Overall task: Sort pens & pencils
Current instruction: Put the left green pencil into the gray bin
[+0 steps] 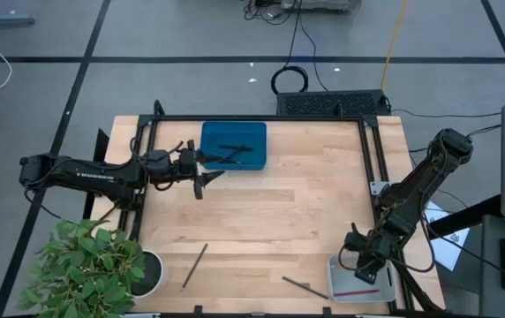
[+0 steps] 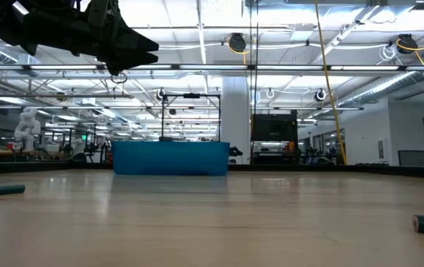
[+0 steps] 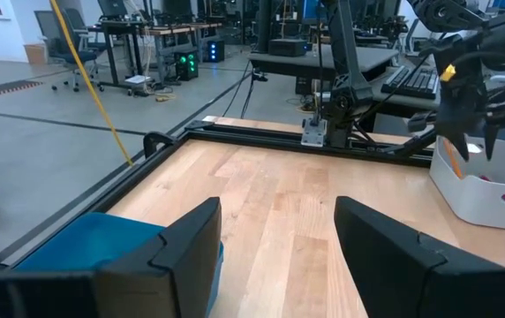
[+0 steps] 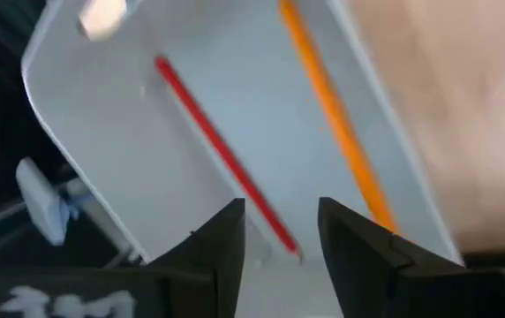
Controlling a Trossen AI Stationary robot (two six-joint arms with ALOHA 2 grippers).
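Spanning wooden table (image 1: 261, 230), grey floor (image 1: 191, 35)

Both arms are looking dark, almost black, and are built from chunky rounded pieces joined like elbows. The left arm (image 1: 85, 171) is showing small white letters along its long straight part. The right arm (image 1: 420, 185) is showing a round knob at its top joint. Each tool is showing two flat black fingers (image 3: 186, 247) with slanted ends.
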